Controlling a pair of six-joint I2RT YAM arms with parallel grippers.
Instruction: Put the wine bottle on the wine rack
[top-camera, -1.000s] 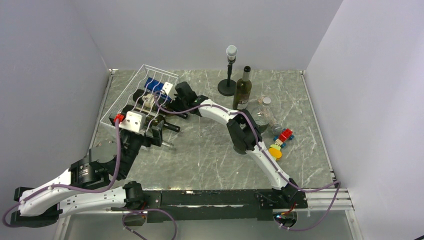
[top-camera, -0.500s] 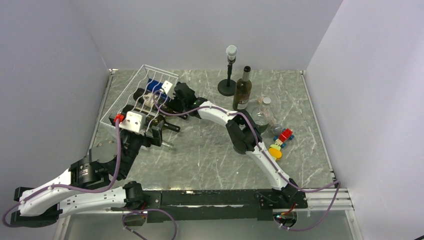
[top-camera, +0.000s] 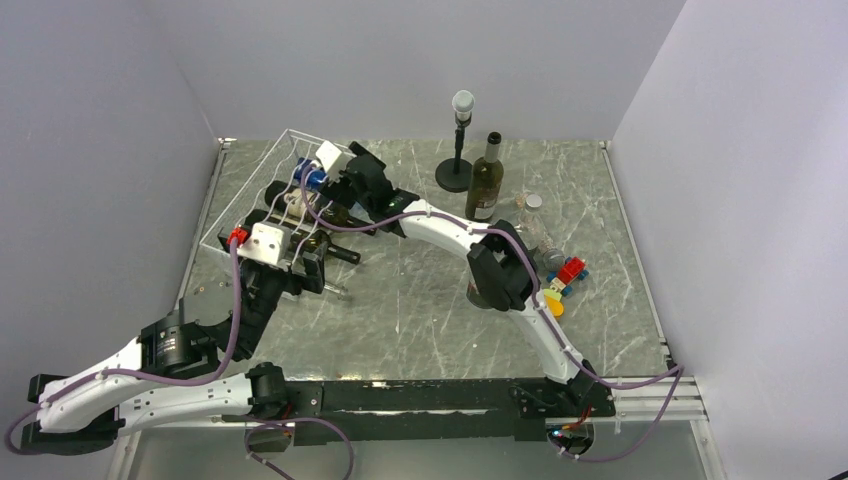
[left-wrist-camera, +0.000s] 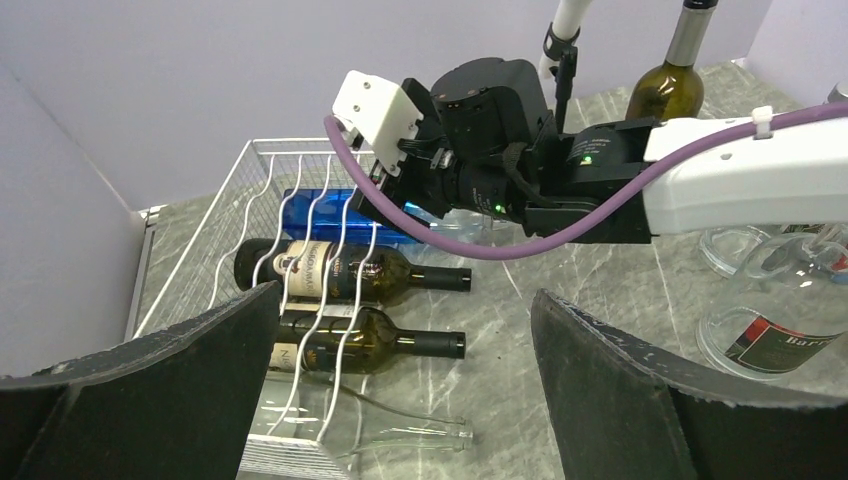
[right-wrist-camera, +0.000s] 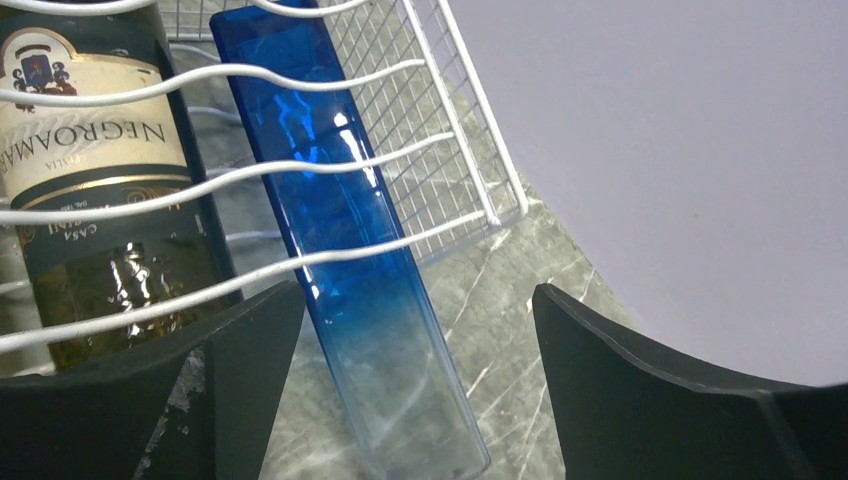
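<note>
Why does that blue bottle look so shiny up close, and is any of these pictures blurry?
Right wrist view: white glare patches sit on the blue bottle, likely lamp light off glass; picture sharp. Left wrist view: the clear bottle nearly vanishes against the table; the near fingers loom dark. Top view: even, soft light, only faint shadows.

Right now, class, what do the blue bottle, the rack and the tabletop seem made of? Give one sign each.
Blue bottle: probably glass; glossy, see-through, fading to clear.
Wine rack: likely white-coated metal wire; thin, wavy rods.
Table: marble-look grey with pale veins; stone or laminate, unclear.
</note>
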